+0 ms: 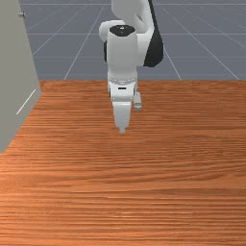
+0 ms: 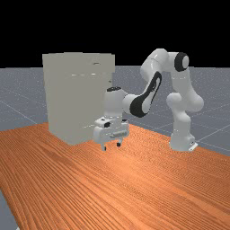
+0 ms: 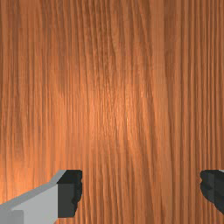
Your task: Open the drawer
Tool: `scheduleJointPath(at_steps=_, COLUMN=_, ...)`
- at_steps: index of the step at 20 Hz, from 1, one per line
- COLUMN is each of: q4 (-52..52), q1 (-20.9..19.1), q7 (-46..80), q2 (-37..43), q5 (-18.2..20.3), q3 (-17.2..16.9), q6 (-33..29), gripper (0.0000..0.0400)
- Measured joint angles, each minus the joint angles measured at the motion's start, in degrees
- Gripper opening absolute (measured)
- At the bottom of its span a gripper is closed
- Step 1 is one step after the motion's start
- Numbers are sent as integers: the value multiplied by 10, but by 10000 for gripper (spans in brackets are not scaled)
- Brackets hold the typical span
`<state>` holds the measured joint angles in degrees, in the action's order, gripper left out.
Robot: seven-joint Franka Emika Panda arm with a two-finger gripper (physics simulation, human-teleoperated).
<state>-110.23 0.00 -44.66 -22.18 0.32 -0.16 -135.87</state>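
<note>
Wooden surface (image 2: 134, 188) lies below the wide-spread, empty end effector (image 2: 111, 146), whose approach likely calls for heading toward the far view's eleven o'clock, where the cabinet (image 2: 67, 99) stands, its drawer indistinct.

Far view, from the gripper (image 2: 111, 146) over the table (image 2: 134, 193): cabinet (image 2: 67, 99) on the table, btwn 10 & 11 o'c.; arm's base (image 2: 182, 137) approx. 3 o'c. Front view: cabinet approx. 10 o'c. from gripper.

Readable texts: 0 | labels: 0 | brands: 0 | numbers: 0 | signs: 0
</note>
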Motion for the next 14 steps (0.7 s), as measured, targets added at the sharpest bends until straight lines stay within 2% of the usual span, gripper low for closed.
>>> scheduleJointPath(at_steps=1, q4=-3, q1=2, q7=4, q2=0, q5=-10, q3=-6, q6=7, gripper=249)
scheduleJointPath(at_steps=2, q4=-7, q1=3, q7=18, q2=1, q5=-14, q3=-13, q6=14, gripper=308)
scheduleJointPath(at_steps=4, q4=-10, q1=1, q7=30, q2=2, q5=-19, q3=-20, q6=20, gripper=366)
scheduleJointPath(at_steps=5, q4=-48, q1=11, q7=157, q2=54, q5=-21, q3=-36, q6=74, gripper=225)
scheduleJointPath(at_steps=6, q4=-57, q1=18, q7=282, q2=106, q5=-17, q3=-49, q6=119, gripper=138)
scheduleJointPath(at_steps=7, q4=-58, q1=23, q7=409, q2=141, q5=-13, q3=-59, q6=147, gripper=85)
scheduleJointPath(at_steps=8, q4=-60, q1=26, q7=538, q2=161, q5=-7, q3=-66, q6=163, gripper=52)
scheduleJointPath(at_steps=10, q4=-62, q1=30, q7=754, q2=174, q5=5, q3=-76, q6=183, gripper=20)
scheduleJointPath(at_steps=12, q4=-64, q1=31, q7=836, q2=177, q5=12, q3=-79, q6=190, gripper=7)
scheduleJointPath(at_steps=14, q4=-65, q1=31, q7=865, q2=177, q5=15, q3=-80, q6=197, gripper=3)
